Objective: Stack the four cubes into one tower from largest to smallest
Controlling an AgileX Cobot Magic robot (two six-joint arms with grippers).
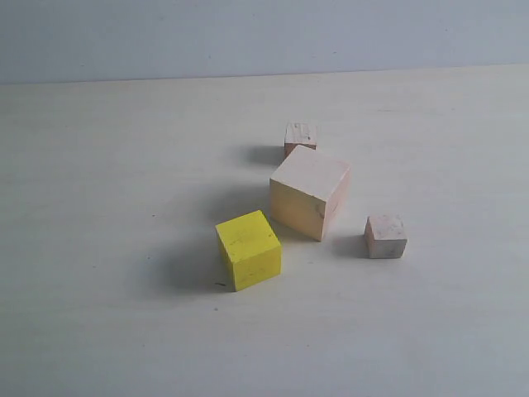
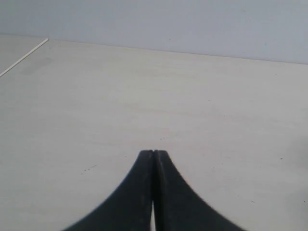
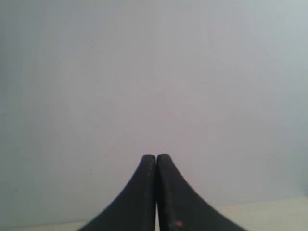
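Left gripper [image 2: 153,153] and right gripper [image 3: 156,158] both pinched together; large pale wood cube [image 1: 309,192], bright yellow cube [image 1: 249,249], two small greyish-pink wooden cubes [image 1: 300,136] [image 1: 386,236] lie unstacked

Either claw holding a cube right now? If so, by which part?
Nothing held: left claw and right claw are shut, empty. The pale cube, yellow cube, far small cube and near small cube all sit on the table.
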